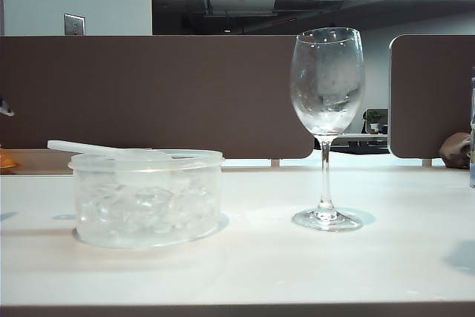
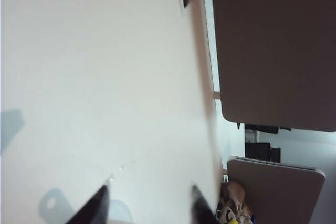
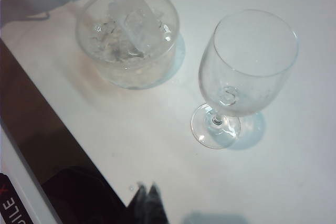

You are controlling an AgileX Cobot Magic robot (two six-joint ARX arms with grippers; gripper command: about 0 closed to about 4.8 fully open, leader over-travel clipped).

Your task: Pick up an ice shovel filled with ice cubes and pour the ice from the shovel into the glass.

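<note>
A white bench (image 1: 297,272) carries a low clear tub (image 1: 148,209) of ice cubes (image 1: 152,202) and, well apart to its right, a tall stemmed glass (image 1: 326,124), upright and fogged. The ice shovel (image 1: 111,151) lies across the tub's rim, handle jutting left past the edge; from the right wrist view its bowl rests on the ice.

The left hand (image 2: 149,208) is released, its two dark fingertips spread over bare bench with nothing between them. The right hand (image 3: 148,198) hangs above the near edge of the bench, tips pressed together and empty.

Judged from this, the shovel is not yet picked up. A good grasp would take the thin flat handle where it overhangs the tub, keep the bowl level on the way over, and tip only once above the glass's mouth (the slender stem makes it easy to topple).

Hard to make out: how much ice sits in the shovel. Of the arms, only the left gripper's tip shows in the exterior view.
</note>
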